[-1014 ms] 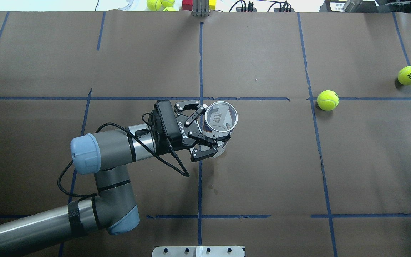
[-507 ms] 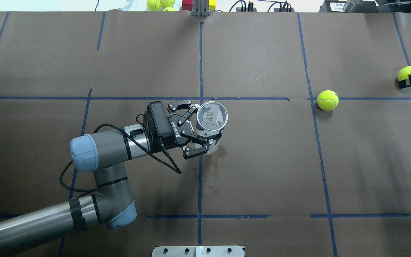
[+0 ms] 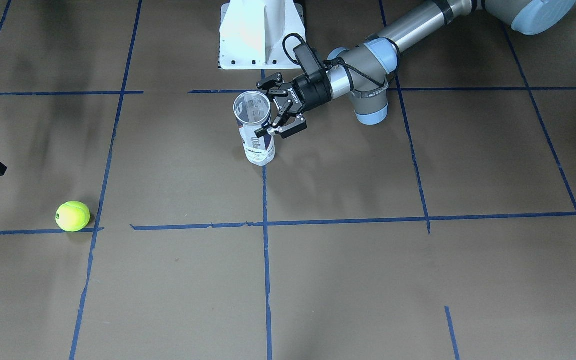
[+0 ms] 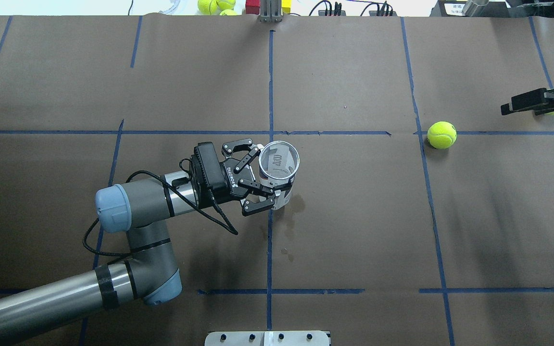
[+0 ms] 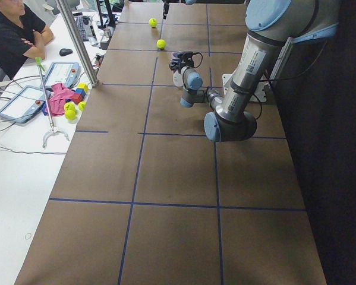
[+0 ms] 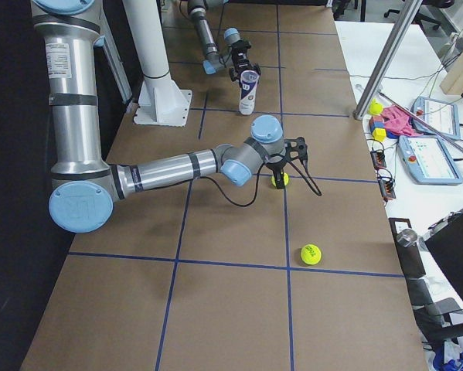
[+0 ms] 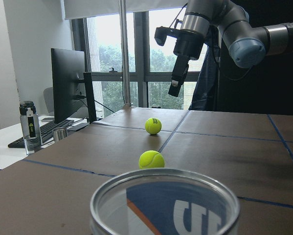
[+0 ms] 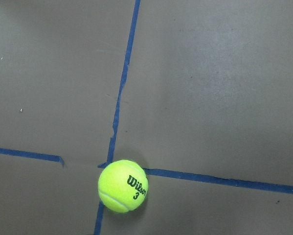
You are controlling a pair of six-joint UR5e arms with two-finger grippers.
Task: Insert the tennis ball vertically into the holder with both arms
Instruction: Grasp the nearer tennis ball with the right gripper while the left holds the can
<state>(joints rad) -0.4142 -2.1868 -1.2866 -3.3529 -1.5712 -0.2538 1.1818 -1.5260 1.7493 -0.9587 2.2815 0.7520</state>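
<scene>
Left gripper (image 4: pixel 268 174) is clamping the clear, navy-labelled plastic can (image 3: pixel 257 142) upright at the tabletop's (image 4: pixel 354 226) centre, while the right gripper (image 4: pixel 508 107), fully open, is hovering near the fuzzy yellow-green tennis ball (image 4: pixel 441 134) toward the right edge: light, springy, roll-prone, probably best pinched across its middle.

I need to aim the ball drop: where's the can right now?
In the overhead view the holder stands upright at the central blue tape line, clasped by the left gripper, well left of the nearest tennis ball.
</scene>
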